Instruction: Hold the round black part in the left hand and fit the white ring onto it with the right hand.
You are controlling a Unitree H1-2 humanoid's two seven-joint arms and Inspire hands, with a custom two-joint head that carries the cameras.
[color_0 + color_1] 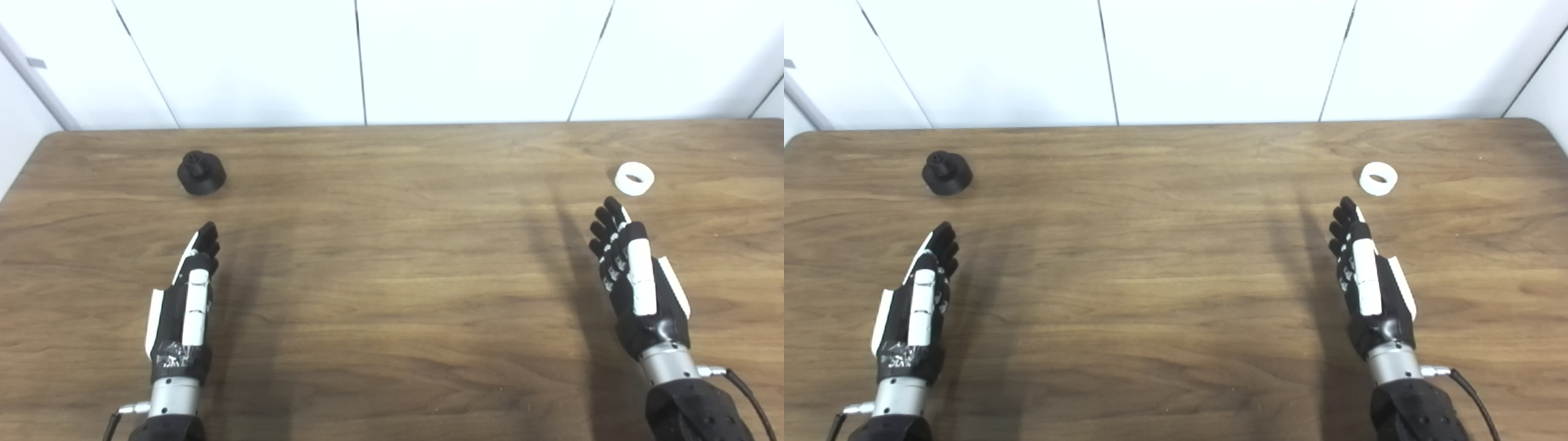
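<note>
The round black part (201, 172) stands on the wooden table (392, 263) at the far left; it also shows in the right eye view (946, 173). The white ring (634, 178) lies flat at the far right. My left hand (187, 294) is open and empty, fingers straight, a little nearer than the black part and not touching it. My right hand (637, 275) is open and empty, fingers straight, its fingertips (611, 207) just short of the ring and slightly to its left.
White wall panels (392, 61) stand behind the table's far edge. The table's rounded back corners show at left and right. Nothing else lies on the table.
</note>
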